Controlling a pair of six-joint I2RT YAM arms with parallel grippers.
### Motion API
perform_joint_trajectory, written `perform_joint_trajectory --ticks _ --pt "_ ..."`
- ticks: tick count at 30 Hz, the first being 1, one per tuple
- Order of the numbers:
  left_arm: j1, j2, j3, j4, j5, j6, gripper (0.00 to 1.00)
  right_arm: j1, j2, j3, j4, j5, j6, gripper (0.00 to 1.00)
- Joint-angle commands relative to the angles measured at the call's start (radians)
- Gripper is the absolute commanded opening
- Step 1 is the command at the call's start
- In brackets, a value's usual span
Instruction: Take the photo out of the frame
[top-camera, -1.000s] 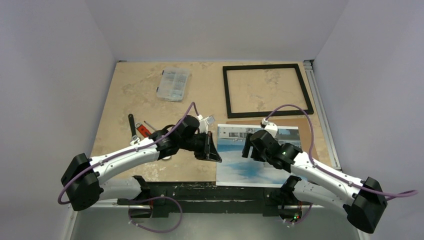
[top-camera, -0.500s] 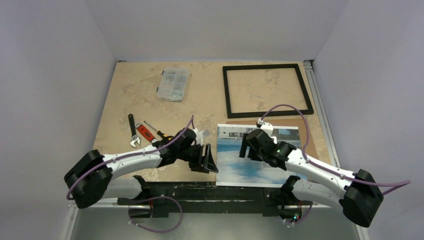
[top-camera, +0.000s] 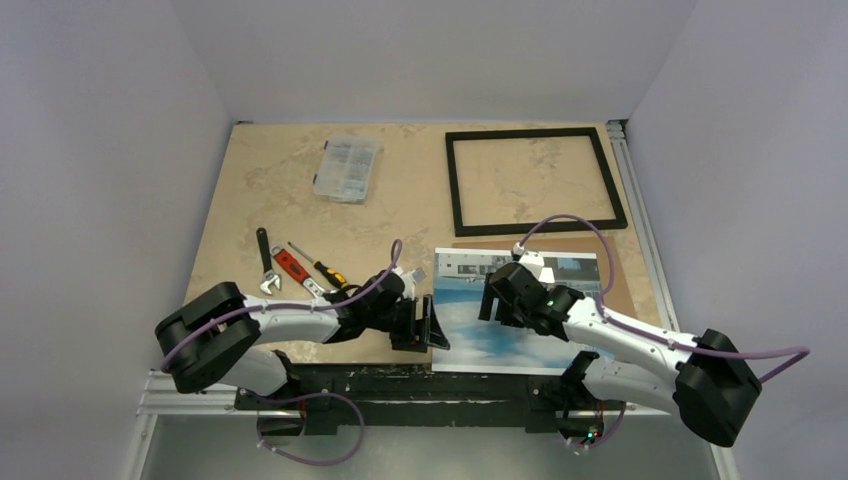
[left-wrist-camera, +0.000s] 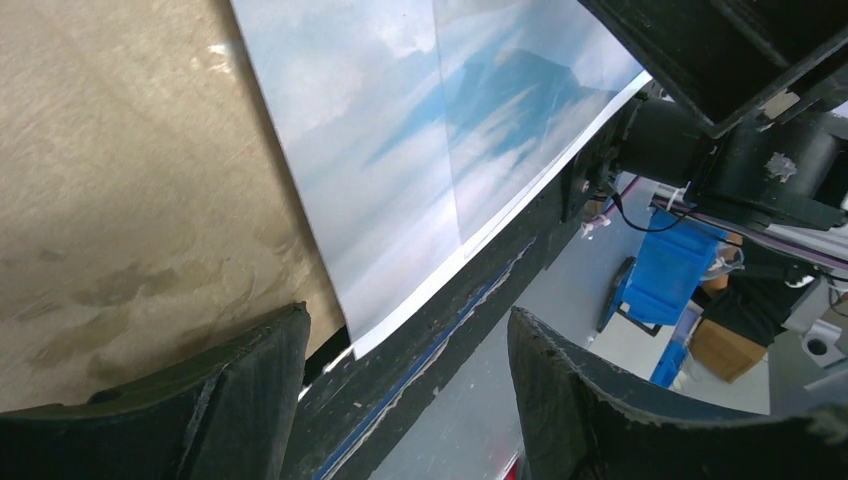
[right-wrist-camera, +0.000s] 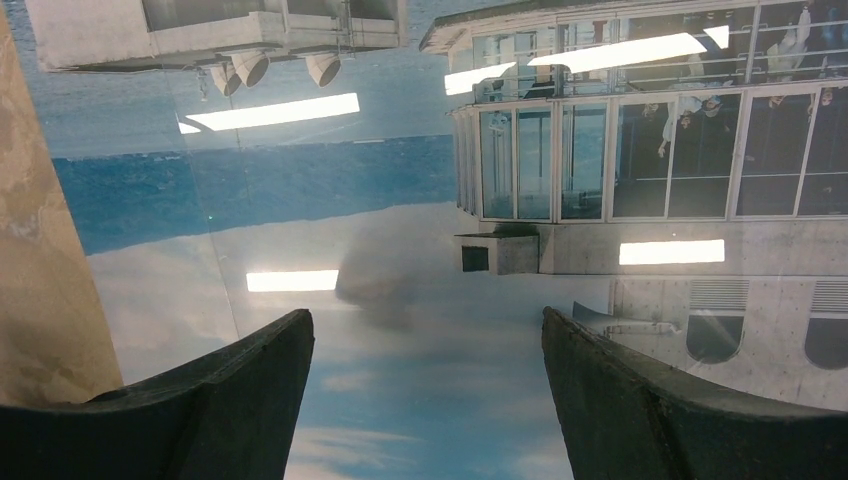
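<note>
The photo (top-camera: 470, 340) lies flat on the table at the near right, out of the frame, showing blue sky, clouds and a white building. The empty black frame (top-camera: 453, 185) lies at the back right. My left gripper (top-camera: 430, 328) is open at the photo's near-left corner, by the table's front edge. In the left wrist view the photo (left-wrist-camera: 400, 130) ends in a white corner just ahead of that gripper (left-wrist-camera: 405, 315), with nothing between the jaws. My right gripper (top-camera: 492, 300) hangs open low over the photo (right-wrist-camera: 400, 200); its jaws (right-wrist-camera: 425, 318) are empty.
A brown backing panel (top-camera: 612, 275) sticks out from under the photo's right side. A clear parts box (top-camera: 347, 168) sits at the back left. A wrench (top-camera: 265, 262), a red tool (top-camera: 287, 263) and a screwdriver (top-camera: 322, 268) lie behind my left arm.
My left gripper has gone from shut to open at the photo's left edge and come down toward the table. The right arm has barely shifted.
</note>
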Motion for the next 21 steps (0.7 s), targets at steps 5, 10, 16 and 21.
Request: perform_joint_trajectory --ticks 5,10,16,21 --pt "-0.024 0.1 -0.007 0.107 -0.055 -0.05 0.71 0.004 0.029 -0.006 0.047 -0.006 0.023 0.82" --pt "-0.024 0.1 -0.009 0.146 -0.023 -0.067 0.71 0.004 0.076 -0.022 0.084 -0.019 0.024 0.82" --pt "-0.024 -0.017 -0.026 0.145 -0.037 -0.075 0.7 0.004 0.097 -0.015 0.091 -0.018 0.021 0.82" --pt "-0.024 -0.054 -0.02 0.188 -0.02 -0.113 0.68 0.004 0.092 -0.017 0.091 -0.02 0.018 0.82"
